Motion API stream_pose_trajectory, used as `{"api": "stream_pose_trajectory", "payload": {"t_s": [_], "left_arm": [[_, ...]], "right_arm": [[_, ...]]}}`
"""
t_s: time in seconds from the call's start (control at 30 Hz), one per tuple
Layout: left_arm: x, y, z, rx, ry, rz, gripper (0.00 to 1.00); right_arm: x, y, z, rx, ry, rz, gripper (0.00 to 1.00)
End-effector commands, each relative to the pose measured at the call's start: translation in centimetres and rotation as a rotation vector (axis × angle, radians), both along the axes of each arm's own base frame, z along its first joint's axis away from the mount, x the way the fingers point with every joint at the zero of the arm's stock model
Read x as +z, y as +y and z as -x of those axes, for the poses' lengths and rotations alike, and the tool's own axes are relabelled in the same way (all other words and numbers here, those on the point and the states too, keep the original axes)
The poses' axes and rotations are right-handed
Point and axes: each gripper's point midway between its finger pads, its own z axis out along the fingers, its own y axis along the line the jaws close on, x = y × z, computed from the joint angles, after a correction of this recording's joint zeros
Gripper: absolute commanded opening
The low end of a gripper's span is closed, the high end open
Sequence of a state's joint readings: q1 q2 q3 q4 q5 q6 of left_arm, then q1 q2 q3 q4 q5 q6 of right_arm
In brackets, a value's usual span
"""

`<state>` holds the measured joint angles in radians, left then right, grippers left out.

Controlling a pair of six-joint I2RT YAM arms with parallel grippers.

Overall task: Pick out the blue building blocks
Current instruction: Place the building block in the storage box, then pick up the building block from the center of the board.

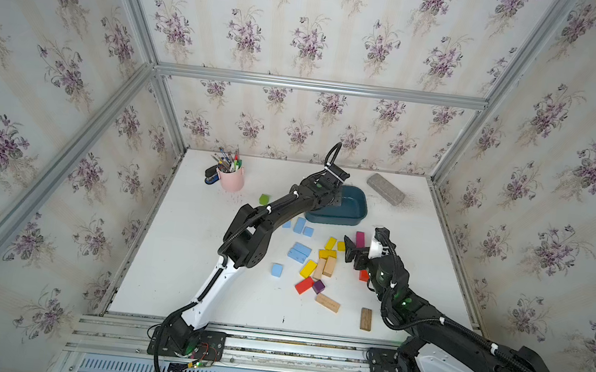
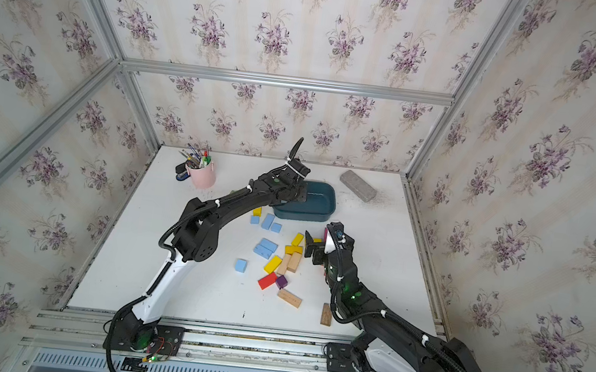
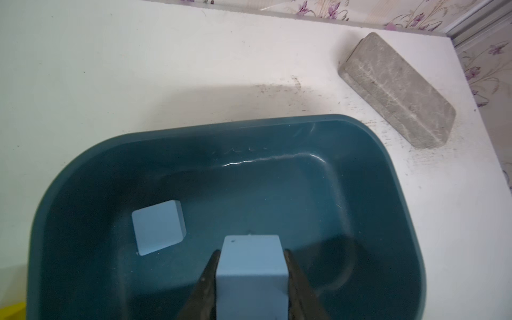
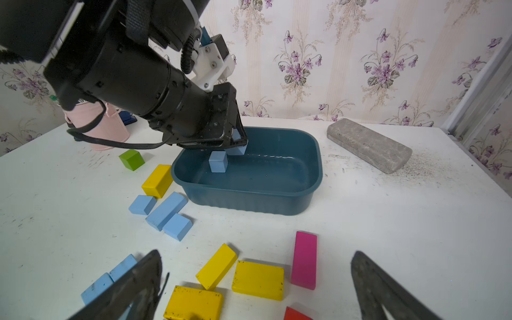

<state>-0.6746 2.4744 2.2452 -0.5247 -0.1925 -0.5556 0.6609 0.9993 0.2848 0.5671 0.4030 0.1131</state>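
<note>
Left wrist view: left gripper (image 3: 252, 251) clamps a block (image 3: 250, 279) over the tub (image 3: 388, 221), seemingly to drop it; right gripper (image 4: 257, 252) gapes empty.

A pink cup (image 1: 230, 179) bristling with pens (image 1: 228, 159) stands near the far left corner of the white desk (image 1: 198, 290), with a small dark object (image 1: 209, 176) just beside it. Near the far right corner lies a grey stone-like slab (image 1: 385, 189), grit scattered at its end. A dark teal tub (image 1: 338, 219) sits toward the far edge, a green cube (image 1: 264, 199) on its left-edge side. At mid-desk lie yellow blocks (image 1: 327, 254), two pale wooden blocks (image 1: 329, 266) side by side, a red block (image 1: 304, 285) just beside a purple cube (image 1: 319, 286), and a magenta block (image 1: 359, 239). Nearer the front edge lie a long pale wooden block (image 1: 327, 302) and a darker wooden block (image 1: 366, 319).
</note>
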Motion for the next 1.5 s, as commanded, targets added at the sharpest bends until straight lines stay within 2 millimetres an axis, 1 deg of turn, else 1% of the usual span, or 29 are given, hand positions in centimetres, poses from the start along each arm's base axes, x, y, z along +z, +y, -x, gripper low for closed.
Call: {"api": "stream_pose_trajectory", "payload": {"t_s": [0.0, 0.13, 0.3, 0.63, 0.7, 0.73, 0.77, 0.9, 1.0, 1.07, 1.17, 1.27, 1.3, 1.37, 1.47], "left_arm": [[-0.3, 0.6, -0.6, 0.04, -0.014, -0.024, 0.26], [-0.9, 0.6, -1.2, 0.049, -0.02, -0.033, 0.31], [-1.4, 1.1, -1.7, 0.067, -0.037, -0.068, 0.34], [-2.0, 1.7, -2.1, 0.08, -0.04, -0.087, 0.5], [-1.6, 1.5, -2.1, 0.074, -0.041, -0.077, 0.54], [-1.1, 1.4, -2.1, 0.068, -0.045, -0.067, 0.54], [-0.4, 1.3, -2.1, 0.062, -0.052, -0.06, 0.6], [3.5, 1.2, -1.5, 0.028, -0.093, -0.035, 0.68], [6.6, 1.5, 0.1, -0.013, -0.114, -0.032, 0.73], [8.5, 1.9, 1.7, -0.053, -0.129, -0.047, 0.76], [10.5, 2.9, 4.5, -0.095, -0.141, -0.075, 0.8], [11.8, 4.3, 7.7, -0.129, -0.146, -0.1, 0.79], [11.8, 4.8, 8.7, -0.139, -0.14, -0.106, 0.79], [12.3, 5.9, 10.9, -0.146, -0.143, -0.097, 0.8], [11.8, 7.7, 13.8, -0.142, -0.135, -0.101, 0.82]], "right_arm": [[1.1, 0.0, -0.2, -0.011, -0.032, -0.042, 1.0], [1.1, -0.1, -0.3, -0.015, -0.033, -0.043, 1.0], [1.1, 0.0, -0.2, -0.004, -0.033, -0.048, 1.0], [1.1, 0.2, -0.2, 0.004, -0.03, -0.047, 1.0], [1.1, 0.2, -0.2, 0.006, -0.03, -0.048, 1.0], [1.0, 0.2, -0.2, 0.005, -0.029, -0.045, 1.0], [1.0, 0.2, -0.2, 0.004, -0.028, -0.044, 1.0], [0.9, 0.3, -0.3, 0.008, -0.027, -0.044, 1.0], [0.8, 0.4, -0.3, 0.014, -0.024, -0.044, 1.0], [0.8, 0.6, -0.3, 0.026, -0.022, -0.044, 1.0], [0.7, 0.9, -0.2, 0.04, -0.016, -0.045, 1.0], [0.7, 1.0, -0.2, 0.05, -0.015, -0.049, 1.0], [0.6, 1.1, -0.2, 0.052, -0.013, -0.048, 1.0], [0.7, 1.1, -0.2, 0.052, -0.014, -0.05, 1.0], [0.7, 1.2, -0.1, 0.055, -0.013, -0.052, 1.0]]}}
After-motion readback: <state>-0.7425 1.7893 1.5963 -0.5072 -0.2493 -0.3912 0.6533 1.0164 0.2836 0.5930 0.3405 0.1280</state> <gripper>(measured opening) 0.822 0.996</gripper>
